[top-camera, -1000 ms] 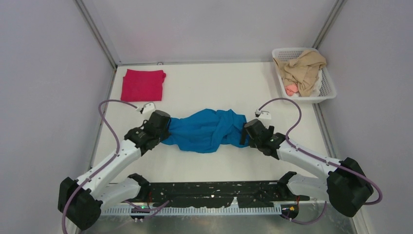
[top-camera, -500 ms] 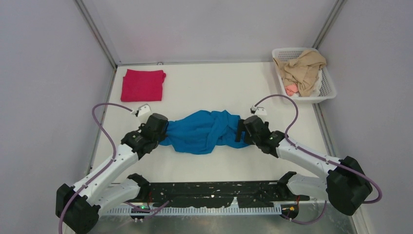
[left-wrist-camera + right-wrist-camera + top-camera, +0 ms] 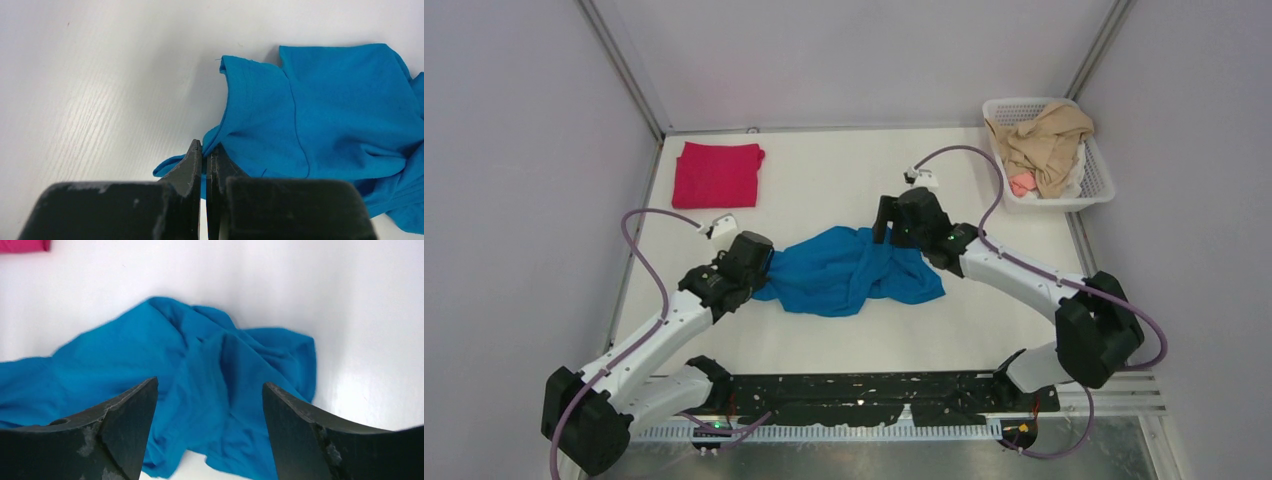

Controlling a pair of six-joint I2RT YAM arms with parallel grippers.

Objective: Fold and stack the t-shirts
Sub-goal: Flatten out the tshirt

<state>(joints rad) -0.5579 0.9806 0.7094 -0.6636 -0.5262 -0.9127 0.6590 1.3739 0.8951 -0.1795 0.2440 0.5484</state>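
The bright blue t-shirt lies crumpled in the middle of the white table. It also shows in the left wrist view and the right wrist view. My left gripper is shut on the shirt's left edge; in its wrist view blue cloth is pinched between the fingers. My right gripper is open and empty, above the shirt's far right part; in its wrist view the fingers stand wide apart over the cloth. The crimson t-shirt lies folded at the far left; a corner of it shows in the right wrist view.
A white basket with beige and pink cloth stands at the far right corner. Grey walls close in the table on the left, back and right. The arms' black base rail runs along the near edge.
My right gripper left the blue shirt's right end and moved up and to the far left, over the shirt. The right end still lies on the table. The left gripper barely moved.
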